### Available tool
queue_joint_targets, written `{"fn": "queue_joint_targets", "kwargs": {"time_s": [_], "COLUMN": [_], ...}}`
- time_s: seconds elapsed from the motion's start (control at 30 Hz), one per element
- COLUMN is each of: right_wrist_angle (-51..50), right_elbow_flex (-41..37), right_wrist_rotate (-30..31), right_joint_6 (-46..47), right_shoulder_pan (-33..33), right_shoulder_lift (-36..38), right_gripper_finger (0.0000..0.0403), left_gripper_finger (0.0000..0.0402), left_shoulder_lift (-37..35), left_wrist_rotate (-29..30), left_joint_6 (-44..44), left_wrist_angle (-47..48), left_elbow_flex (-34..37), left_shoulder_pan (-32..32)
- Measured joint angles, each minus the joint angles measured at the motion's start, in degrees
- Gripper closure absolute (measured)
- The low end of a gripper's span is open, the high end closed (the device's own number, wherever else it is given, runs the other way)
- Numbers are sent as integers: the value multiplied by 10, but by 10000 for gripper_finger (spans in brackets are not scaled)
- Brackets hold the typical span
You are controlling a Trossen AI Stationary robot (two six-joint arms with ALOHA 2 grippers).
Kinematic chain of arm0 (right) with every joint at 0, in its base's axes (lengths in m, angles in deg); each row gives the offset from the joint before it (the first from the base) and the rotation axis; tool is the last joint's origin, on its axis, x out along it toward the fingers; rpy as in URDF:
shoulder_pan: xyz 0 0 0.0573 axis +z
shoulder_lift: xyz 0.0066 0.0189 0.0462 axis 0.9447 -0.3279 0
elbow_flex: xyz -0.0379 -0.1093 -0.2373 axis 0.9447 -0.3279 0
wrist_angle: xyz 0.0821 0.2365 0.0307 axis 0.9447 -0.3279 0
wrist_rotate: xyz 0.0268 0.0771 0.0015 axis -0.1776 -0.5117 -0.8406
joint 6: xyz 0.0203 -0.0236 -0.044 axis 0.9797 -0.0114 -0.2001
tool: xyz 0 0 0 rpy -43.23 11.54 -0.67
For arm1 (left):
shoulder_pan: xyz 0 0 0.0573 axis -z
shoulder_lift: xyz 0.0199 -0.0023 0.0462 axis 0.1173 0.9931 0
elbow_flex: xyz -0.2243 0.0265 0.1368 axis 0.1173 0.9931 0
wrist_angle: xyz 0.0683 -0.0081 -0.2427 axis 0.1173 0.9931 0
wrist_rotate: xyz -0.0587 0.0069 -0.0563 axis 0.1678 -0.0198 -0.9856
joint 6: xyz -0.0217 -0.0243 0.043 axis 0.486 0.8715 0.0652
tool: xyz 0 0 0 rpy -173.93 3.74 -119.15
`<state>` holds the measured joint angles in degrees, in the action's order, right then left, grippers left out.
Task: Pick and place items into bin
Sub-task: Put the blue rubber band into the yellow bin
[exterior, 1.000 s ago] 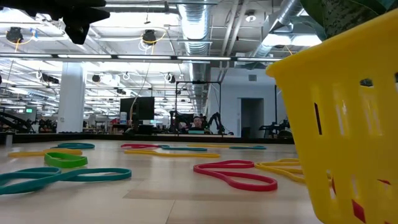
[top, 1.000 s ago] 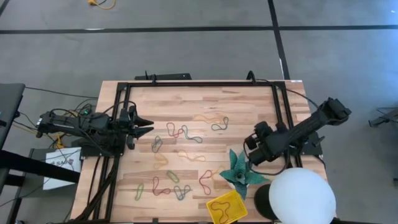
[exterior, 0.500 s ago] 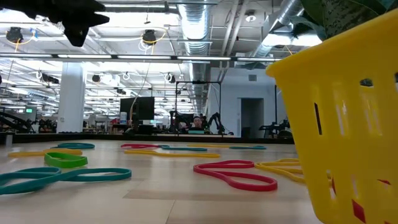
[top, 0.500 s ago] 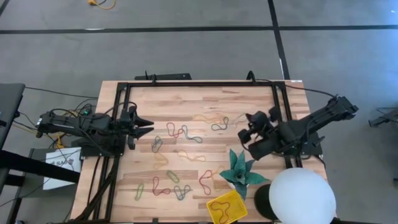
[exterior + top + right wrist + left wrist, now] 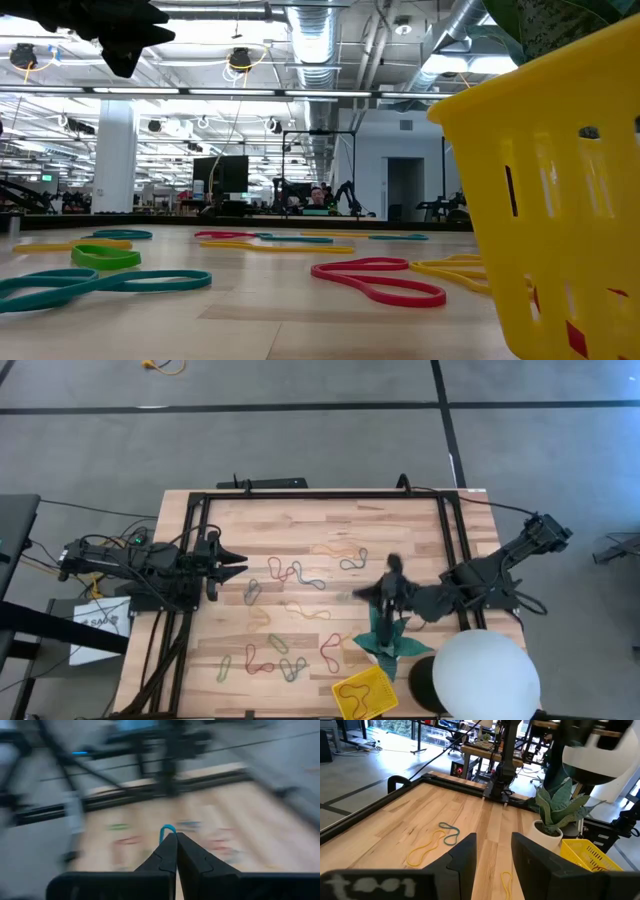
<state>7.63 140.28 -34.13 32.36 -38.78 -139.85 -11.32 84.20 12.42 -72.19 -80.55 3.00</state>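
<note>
Our bin held a couple of bands while most lay loose on the table.

We saw the yellow bin at the near edge, with red and yellow bands inside it, just left of the white sphere and near the green potted plant. The other bands lay scattered over the wooden table, some of them close to the bin. Our right gripper hung above the table just beyond the plant, its fingers pinched together on a blue band. Our left gripper waited at the left edge, fingers spread and empty.
</note>
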Motion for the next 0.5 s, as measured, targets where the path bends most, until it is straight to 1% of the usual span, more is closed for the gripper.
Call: {"fn": "queue_joint_targets", "kwargs": {"time_s": [0.1, 0.17, 0.23, 0.4, 0.5], "right_wrist_angle": [61, 90, 104, 107, 106], "right_elbow_flex": [0, 0, 0, 0, 0], "right_wrist_rotate": [-93, -139, -161, -181, -218], "right_joint_6": [-10, -21, -25, -6, 12], "right_shoulder_pan": [24, 43, 61, 90, 94], "right_shoulder_lift": [-23, -40, -56, -92, -118], "right_gripper_finger": [403, 403, 403, 403, 403], "left_gripper_finger": [289, 289, 289, 289, 289], "left_shoulder_lift": [0, 0, 0, 0, 0], "left_wrist_rotate": [0, 0, 0, 0, 0], "left_joint_6": [1, 1, 3, 18, 28], "left_wrist_angle": [0, 0, 0, 0, 0], "left_elbow_flex": [0, 0, 0, 0, 0], "left_shoulder_pan": [0, 0, 0, 0, 0]}}
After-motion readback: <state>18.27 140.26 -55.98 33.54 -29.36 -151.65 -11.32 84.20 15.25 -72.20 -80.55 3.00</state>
